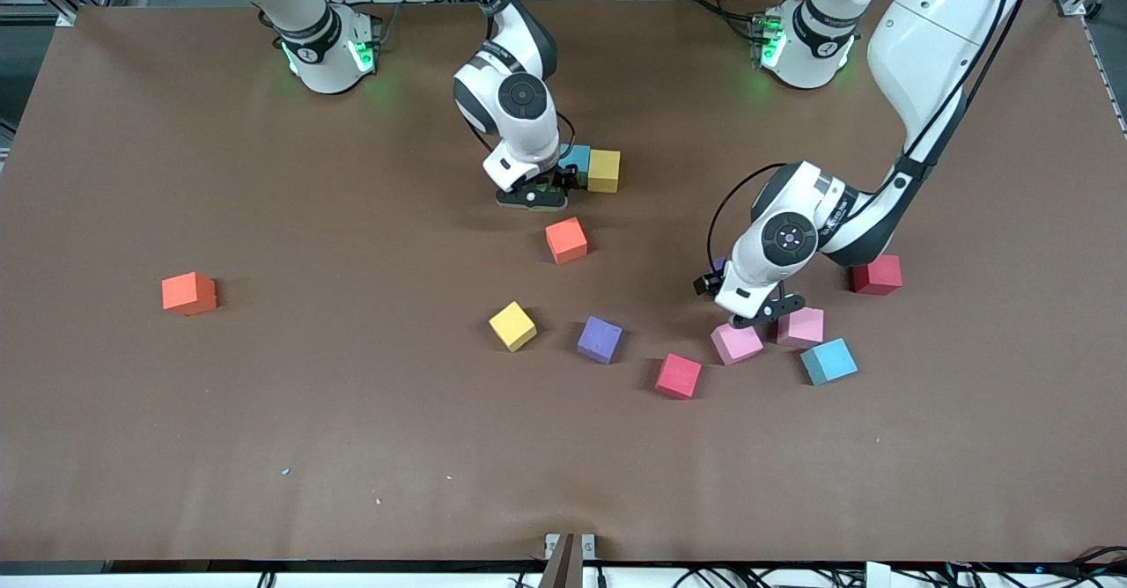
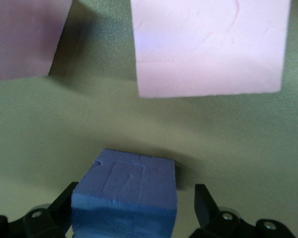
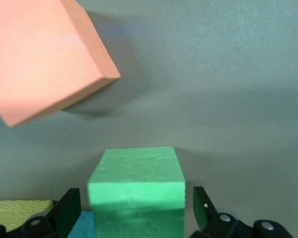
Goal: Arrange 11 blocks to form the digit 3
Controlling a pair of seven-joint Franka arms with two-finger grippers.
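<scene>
Early stage, digit barely begun. Right pincer (image 1: pixel 553 185) low on the surface, fingers apart, green block (image 3: pixel 136 191) sitting between them with gaps either side, so not clamped. Touching that green block, toward the left arm's end: teal block (image 1: pixel 577 162), then yellow block (image 1: pixel 604 171) beside it. Reads as the start of one row of the 3, three cubes at most. Orange block (image 1: pixel 566 240) near the right pincer, nearer the front camera, loose.

Left pincer (image 1: pixel 759 310) also low, fingers apart, straddling a purple block (image 2: pixel 125 196) without gripping it; only a sliver of that block visible in the front view. Just beside the left pincer, nearer the camera: two pink blocks (image 1: pixel 736 343) and (image 1: pixel 800 327). Blue block (image 1: pixel 828 361) a bit further out from those. Dark red block (image 1: pixel 876 275) beside the left arm's wrist, toward its end of the surface.

Scattered between the two pincers, nearer the camera: second yellow block (image 1: pixel 512 326), second purple block (image 1: pixel 600 340), red block (image 1: pixel 678 376). Another orange block (image 1: pixel 188 293) well apart from everything, toward the right arm's end.

Judgement: roughly three placed, the rest to be collected and lined up. Left likely about to grasp its purple cube; right likely free for a next pick.
</scene>
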